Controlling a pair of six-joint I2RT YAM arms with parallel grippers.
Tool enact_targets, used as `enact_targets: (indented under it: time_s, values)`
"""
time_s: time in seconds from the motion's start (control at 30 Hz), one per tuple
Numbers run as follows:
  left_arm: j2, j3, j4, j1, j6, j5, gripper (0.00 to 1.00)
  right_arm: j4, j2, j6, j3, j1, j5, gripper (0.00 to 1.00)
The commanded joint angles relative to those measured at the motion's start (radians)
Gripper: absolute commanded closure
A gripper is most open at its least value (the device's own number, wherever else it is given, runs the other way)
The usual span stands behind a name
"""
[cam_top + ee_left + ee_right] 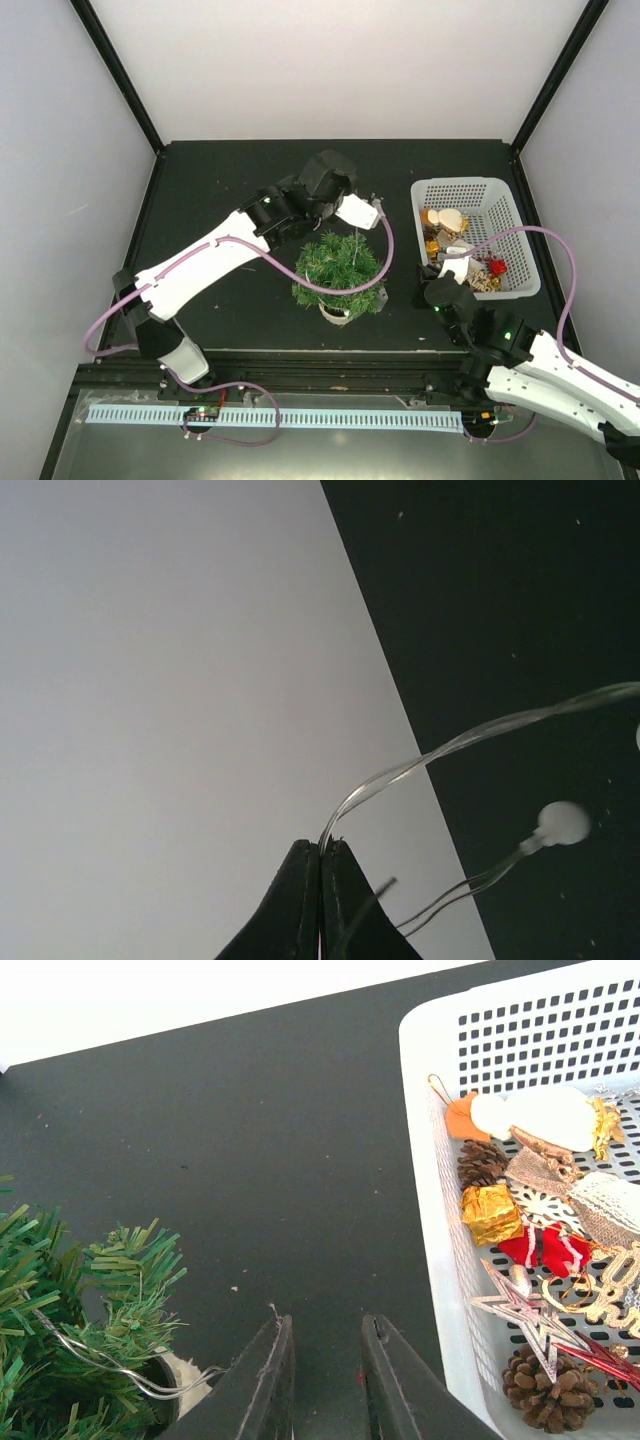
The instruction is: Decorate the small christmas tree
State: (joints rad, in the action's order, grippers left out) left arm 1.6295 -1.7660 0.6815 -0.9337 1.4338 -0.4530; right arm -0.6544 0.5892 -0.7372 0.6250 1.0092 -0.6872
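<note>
Right gripper (325, 1380) well above table (250, 1160), jaws part open, holding nothing, between small christmas tree (340, 268) and white basket (465, 185). Left gripper (320, 875) pinched fully closed on thin clear wire (450, 745), just behind tree. Tree upright mid-table, near front edge, wire draped through its branches

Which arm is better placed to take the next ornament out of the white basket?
Right. The right gripper is open beside the basket; the left gripper is shut on the light wire beyond the tree.
</note>
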Motion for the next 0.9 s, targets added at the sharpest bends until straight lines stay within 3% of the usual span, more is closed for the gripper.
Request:
enact_targets:
  time_s: [0.0, 0.57, 0.87]
  values:
    - [-0.099, 0.042, 0.049, 0.011, -0.017, -0.052, 0.99, 0.024, 0.006, 0.007, 0.018, 0.005, -0.011, 0.78]
    - [-0.23, 0.064, 0.396, 0.009, -0.116, -0.124, 0.98, 0.038, 0.021, 0.008, 0.021, 0.006, 0.006, 0.78]
    - [-0.183, -0.114, 0.72, -0.031, -0.288, -0.061, 0.98, 0.058, 0.044, 0.003, 0.016, 0.005, 0.02, 0.78]
